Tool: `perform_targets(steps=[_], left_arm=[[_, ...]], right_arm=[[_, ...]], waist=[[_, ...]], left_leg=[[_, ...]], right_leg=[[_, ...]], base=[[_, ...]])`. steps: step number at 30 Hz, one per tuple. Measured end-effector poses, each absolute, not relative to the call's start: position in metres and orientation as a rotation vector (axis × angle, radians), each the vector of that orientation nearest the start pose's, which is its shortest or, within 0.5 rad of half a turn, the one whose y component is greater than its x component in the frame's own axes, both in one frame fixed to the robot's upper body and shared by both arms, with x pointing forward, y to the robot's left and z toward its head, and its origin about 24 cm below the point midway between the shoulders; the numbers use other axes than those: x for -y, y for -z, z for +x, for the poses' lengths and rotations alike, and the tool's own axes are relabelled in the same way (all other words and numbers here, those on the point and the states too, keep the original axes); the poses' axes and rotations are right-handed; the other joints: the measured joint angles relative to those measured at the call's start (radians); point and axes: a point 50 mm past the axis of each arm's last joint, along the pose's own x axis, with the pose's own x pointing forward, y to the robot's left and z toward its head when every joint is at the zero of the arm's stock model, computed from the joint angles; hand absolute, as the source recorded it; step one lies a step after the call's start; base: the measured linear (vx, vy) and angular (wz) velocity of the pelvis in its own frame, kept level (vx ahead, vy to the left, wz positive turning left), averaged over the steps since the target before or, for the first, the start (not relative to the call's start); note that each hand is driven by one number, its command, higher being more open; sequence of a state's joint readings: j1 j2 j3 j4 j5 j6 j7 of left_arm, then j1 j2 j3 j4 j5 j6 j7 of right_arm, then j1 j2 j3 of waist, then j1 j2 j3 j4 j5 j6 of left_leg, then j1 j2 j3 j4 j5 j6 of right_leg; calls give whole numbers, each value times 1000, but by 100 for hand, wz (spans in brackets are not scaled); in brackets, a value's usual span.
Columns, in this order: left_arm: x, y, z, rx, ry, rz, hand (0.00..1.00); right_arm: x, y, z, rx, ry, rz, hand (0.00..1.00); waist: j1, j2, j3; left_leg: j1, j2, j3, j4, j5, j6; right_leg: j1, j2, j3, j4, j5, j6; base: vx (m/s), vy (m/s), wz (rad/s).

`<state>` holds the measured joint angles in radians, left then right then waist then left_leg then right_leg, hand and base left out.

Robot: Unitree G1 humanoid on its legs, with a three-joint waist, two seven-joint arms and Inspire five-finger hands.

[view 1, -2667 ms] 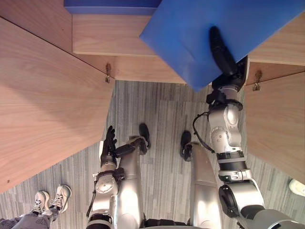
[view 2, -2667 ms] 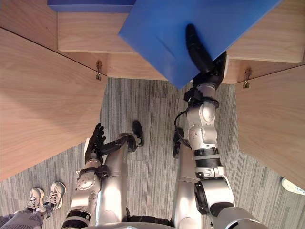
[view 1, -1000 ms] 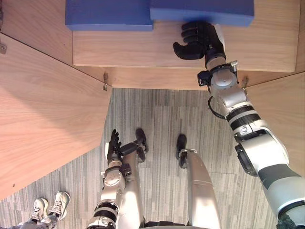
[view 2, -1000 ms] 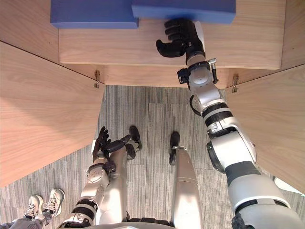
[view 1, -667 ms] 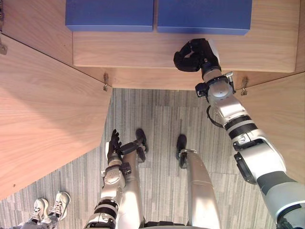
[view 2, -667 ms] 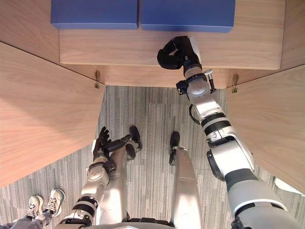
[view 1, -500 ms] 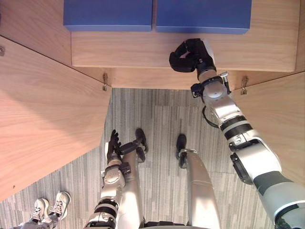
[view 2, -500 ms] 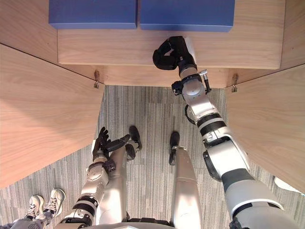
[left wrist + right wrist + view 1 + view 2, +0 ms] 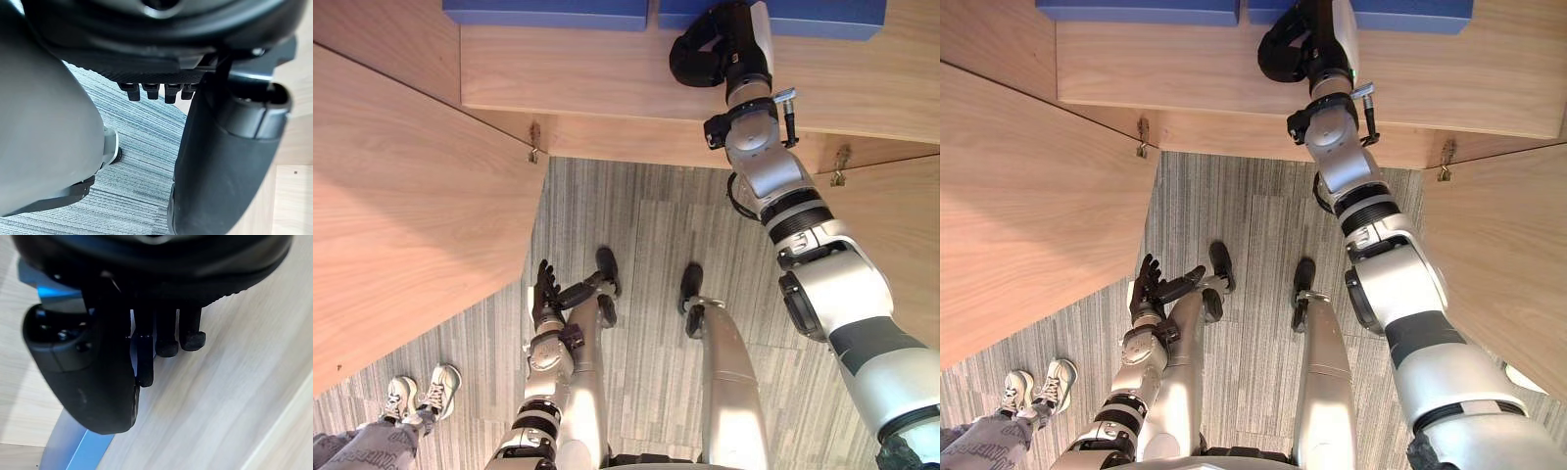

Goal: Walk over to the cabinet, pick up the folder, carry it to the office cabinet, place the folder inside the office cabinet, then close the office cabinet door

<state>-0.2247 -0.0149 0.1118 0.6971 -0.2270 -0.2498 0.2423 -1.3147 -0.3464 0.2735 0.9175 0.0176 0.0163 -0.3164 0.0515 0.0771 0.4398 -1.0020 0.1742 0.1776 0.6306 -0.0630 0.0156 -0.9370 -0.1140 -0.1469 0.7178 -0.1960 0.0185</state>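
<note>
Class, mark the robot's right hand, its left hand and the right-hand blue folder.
right hand [image 9: 722, 47], left eye view, its dark middle
left hand [image 9: 544, 294], left eye view, its middle
right-hand blue folder [image 9: 832, 15], left eye view, its cover

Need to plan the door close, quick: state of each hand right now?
Left hand: open, holding nothing.
Right hand: shut, curled on nothing, above the cabinet shelf.

Folders [image 9: 548, 12] abreast, apparently on shelf [image 9: 597, 73]

Curled right robot hand [image 9: 1293, 44], blue folder [image 9: 1420, 12], wooden shelf [image 9: 1165, 69]
</note>
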Motion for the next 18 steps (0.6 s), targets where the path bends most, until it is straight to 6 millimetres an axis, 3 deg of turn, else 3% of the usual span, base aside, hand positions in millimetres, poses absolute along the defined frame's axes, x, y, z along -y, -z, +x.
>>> perform_targets(steps=[4, 6, 8, 9, 10, 12, 13, 16, 18], left_arm=[[-169, 37, 269, -250, -381, -250, 100], [-170, 38, 269, -252, -382, -249, 100], [-170, 41, 266, -277, -382, -245, 100], [-172, 48, 259, -308, -385, -235, 100], [-171, 51, 256, -321, -382, -234, 100], [-174, 65, 239, -376, -383, -203, 100], [-176, 68, 234, -391, -383, -194, 100], [-181, 86, 211, -479, -373, -148, 100], [-187, 95, 202, -530, -358, -105, 100]], right_arm=[[144, -295, 404, 514, 203, -340, 0], [152, -294, 385, 615, 211, -278, 0], [160, -276, 363, 688, 207, -227, 0], [161, -248, 347, 685, 185, -204, 0], [161, -235, 341, 674, 172, -193, 0], [156, -176, 314, 575, 111, -139, 0], [153, -161, 307, 535, 95, -126, 0], [144, -82, 271, 267, 33, -87, 0], [140, -47, 256, 130, 9, -85, 0]], waist=[[3, 0, 0], [2, 0, 0], [-2, 0, 0], [-13, -2, 1], [-16, -2, 1], [-36, -12, -2], [-40, -19, -6], [-50, -40, -18], [-57, -62, -38]], left_leg=[[-9, 2, 1, 20, 0, 2], [-5, 7, 3, 35, -5, 3], [26, 19, 11, 52, -22, 5], [82, 22, 20, 51, -41, 5], [110, 23, 26, 50, -48, 6], [224, 24, 51, 29, -79, -4], [252, 25, 61, 17, -81, -6], [405, 26, 93, -64, -80, -12], [479, 22, 111, -122, -72, -22]], right_leg=[[-5, -2, -2, 11, 0, -1], [4, -1, -1, 13, 0, 0], [42, 4, -1, 11, -1, 1], [98, 6, 7, -1, -7, 4], [124, 7, 12, -8, -10, 7], [228, 9, 26, -44, -20, 9], [250, 9, 31, -56, -21, 9], [394, 19, 36, -156, -3, 21], [461, 28, 46, -221, 18, 18]], base=[[-20, -1, 2], [9, 7, -4], [20, 13, -11], [10, 7, -14], [8, 10, -18], [3, 11, -19], [19, 8, -23], [71, 9, -25], [120, -4, -21]])
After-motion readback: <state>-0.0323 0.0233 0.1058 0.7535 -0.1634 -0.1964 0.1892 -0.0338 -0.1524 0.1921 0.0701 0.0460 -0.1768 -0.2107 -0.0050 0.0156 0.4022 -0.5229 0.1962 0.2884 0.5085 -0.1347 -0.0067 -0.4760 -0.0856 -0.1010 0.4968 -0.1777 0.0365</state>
